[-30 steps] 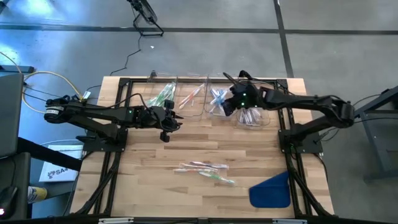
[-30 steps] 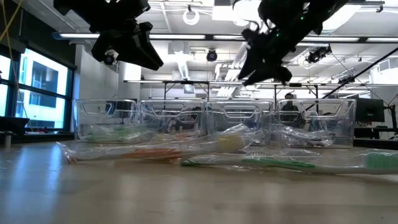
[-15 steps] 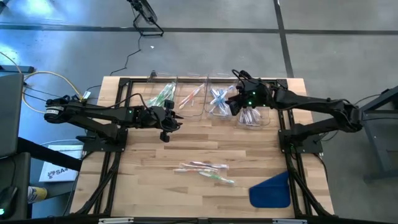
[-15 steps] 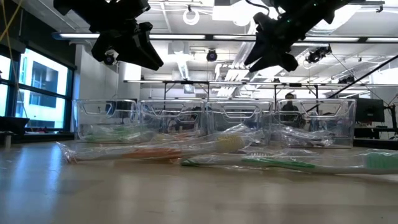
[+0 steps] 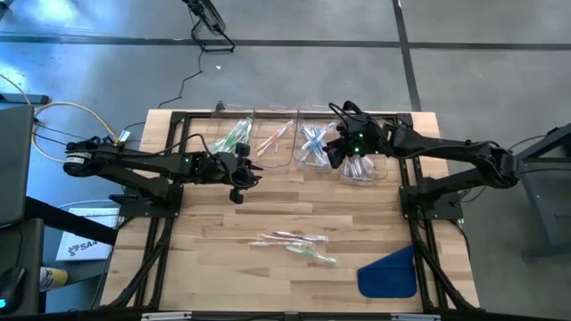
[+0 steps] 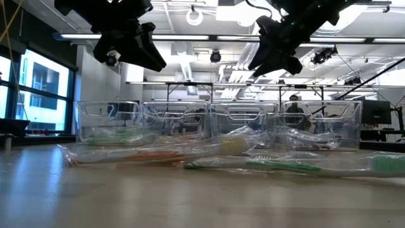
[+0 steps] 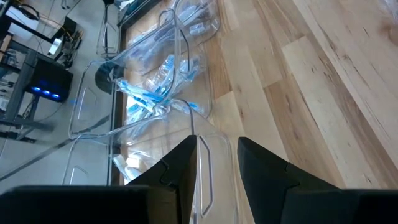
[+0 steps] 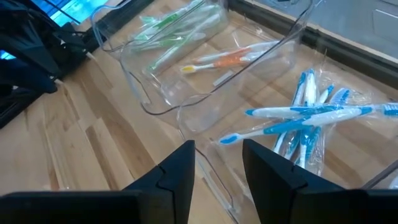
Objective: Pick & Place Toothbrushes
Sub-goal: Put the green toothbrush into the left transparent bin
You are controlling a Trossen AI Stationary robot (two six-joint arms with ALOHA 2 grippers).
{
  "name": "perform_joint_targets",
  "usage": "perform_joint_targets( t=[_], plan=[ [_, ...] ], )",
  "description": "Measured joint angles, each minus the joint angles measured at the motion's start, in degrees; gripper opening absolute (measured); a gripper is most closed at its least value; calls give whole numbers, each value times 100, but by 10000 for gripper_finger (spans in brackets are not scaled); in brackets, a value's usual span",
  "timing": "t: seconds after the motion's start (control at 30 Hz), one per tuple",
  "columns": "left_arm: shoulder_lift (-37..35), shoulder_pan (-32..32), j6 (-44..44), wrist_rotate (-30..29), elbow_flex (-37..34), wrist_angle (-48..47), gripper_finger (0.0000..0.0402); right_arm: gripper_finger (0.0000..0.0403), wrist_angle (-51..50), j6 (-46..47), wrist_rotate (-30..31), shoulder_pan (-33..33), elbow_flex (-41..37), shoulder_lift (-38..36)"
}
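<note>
Four clear bins (image 5: 294, 141) line the far edge of the table (image 5: 223, 267), each holding toothbrushes of one colour, so the job reads as sorting by colour. Seen from above, the bins run green (image 5: 234, 135), orange (image 5: 275, 137), blue (image 5: 312, 143), then a pale, pinkish lot (image 5: 361, 167) at the right end.

The right gripper (image 5: 334, 152) hangs above the bins, over the wall between the blue one and the right-end one. Its wrist camera looks down on the blue brushes (image 8: 311, 118), and its fingers (image 8: 177, 171) stand a narrow gap apart with nothing between them. That fits a brush just dropped off, though this is a judgement.

The left gripper (image 5: 239, 171) waits in the air just in front of the green and orange bins, on the near side of the row. Its fingers (image 7: 180, 168) are also slightly parted and empty.

A few wrapped brushes (image 5: 294, 242) lie well in front of the bins, near the middle of the table, among them an orange one (image 6: 133, 156) and a green one (image 6: 285, 166). They look like the remaining work. A blue plastic scoop sits at the near right corner, far from the bins.
</note>
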Motion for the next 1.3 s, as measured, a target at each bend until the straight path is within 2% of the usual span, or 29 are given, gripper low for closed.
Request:
perform_joint_targets(
  t=[0.4,1.07,1.3],
  plan=[
    [0,0,0,-2,0,48,113,128,334,-52,25,478,0,357],
    [0,-2,0,-1,0,34,113,128,319,-122,4,948,0,367],
    [0,-1,-1,-2,0,-23,113,128,476,179,681,1585,0,367]
  ],
)
